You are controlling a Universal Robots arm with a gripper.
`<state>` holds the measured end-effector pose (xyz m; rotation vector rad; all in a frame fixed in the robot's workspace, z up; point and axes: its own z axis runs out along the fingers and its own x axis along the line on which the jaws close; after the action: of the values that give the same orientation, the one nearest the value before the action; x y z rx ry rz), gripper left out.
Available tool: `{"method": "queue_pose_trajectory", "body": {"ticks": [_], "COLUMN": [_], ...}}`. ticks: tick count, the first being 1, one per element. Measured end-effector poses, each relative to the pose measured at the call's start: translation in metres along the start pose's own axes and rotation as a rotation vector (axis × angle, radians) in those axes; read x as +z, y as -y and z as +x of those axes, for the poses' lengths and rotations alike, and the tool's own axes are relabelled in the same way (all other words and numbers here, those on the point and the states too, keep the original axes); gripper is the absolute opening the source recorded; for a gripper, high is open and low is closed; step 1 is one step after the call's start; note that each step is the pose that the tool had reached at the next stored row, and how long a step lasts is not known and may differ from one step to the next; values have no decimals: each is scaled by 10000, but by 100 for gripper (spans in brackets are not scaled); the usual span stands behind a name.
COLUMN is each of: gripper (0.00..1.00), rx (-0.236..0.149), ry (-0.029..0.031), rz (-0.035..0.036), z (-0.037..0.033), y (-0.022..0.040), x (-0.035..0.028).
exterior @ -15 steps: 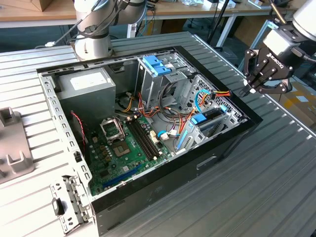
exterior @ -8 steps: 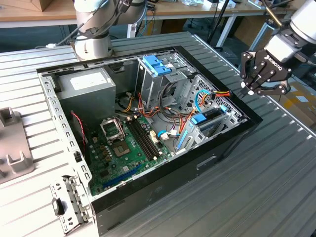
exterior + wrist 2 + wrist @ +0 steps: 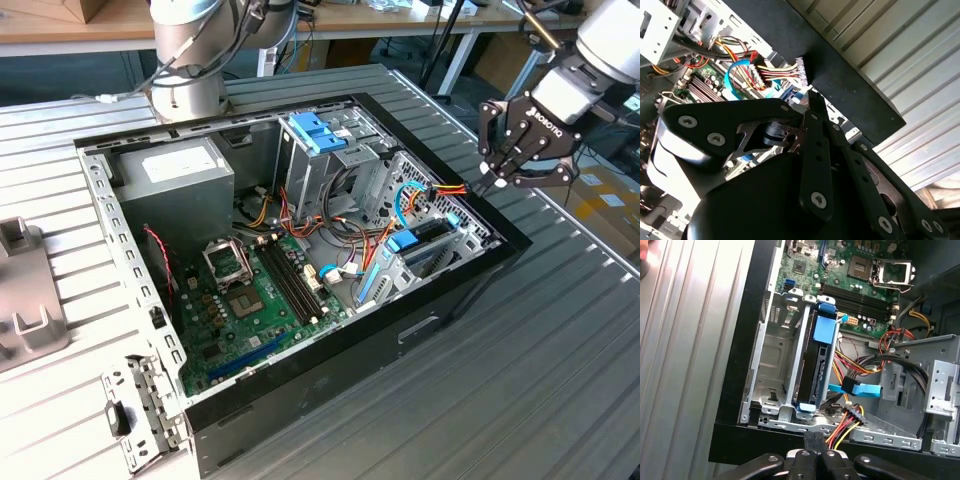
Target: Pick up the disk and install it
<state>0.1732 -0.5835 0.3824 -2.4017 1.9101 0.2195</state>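
The disk point(image 3: 816, 371), a dark flat drive in a light-blue bracket, stands on edge in the metal drive cage point(image 3: 771, 365) at the near-right corner of the open computer case; its blue bracket also shows in the exterior view point(image 3: 418, 240). My gripper point(image 3: 496, 182) hovers above the case's black edge on the exterior view's right, just outside the cage. In both wrist views its black fingertips point(image 3: 815, 444) point(image 3: 809, 102) meet with nothing between them. It is apart from the disk.
The case point(image 3: 470, 285) lies open on a ribbed grey table point(image 3: 560, 370). Inside are a motherboard point(image 3: 250, 300), a grey power supply point(image 3: 175, 175), a blue two-tab piece point(image 3: 315, 130) and red-yellow cables point(image 3: 850, 426) beside the disk. A grey fixture point(image 3: 25, 300) sits at the left.
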Motion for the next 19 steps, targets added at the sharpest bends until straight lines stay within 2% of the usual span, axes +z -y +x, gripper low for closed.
{"method": "queue_pose_trajectory", "body": {"ticks": [9,16,17,18,19], "gripper": [11,11,11,17,17], "rx": [-1001,-1066,-1067,-1067,-1067], "ry": [-38,-40,-40,-40,-41], "rz": [-154,-163,-164,-164,-164], "z": [-79,-83,-83,-83,-83], "y": [38,42,42,42,42], "x": [35,36,36,36,36]}}
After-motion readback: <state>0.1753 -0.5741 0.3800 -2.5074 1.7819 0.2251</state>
